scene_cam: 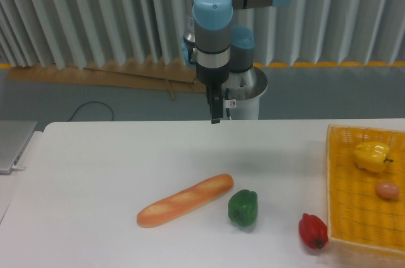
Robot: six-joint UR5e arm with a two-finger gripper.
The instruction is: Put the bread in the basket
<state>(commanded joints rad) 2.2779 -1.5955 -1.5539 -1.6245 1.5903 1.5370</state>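
Note:
The bread, a long golden-orange baguette, lies slantwise on the white table, left of centre and near the front. The basket, yellow woven mesh, stands at the right edge of the table. My gripper hangs pointing down above the table's far edge, well behind the bread and apart from it. Its fingers show as a single narrow dark strip, so I cannot make out how the jaws stand. Nothing is held in it.
A green pepper sits just right of the bread's upper end. A red pepper rests against the basket's left wall. Inside the basket lie a yellow pepper and a small peach-coloured egg-like thing. A grey laptop-like slab lies at the left edge.

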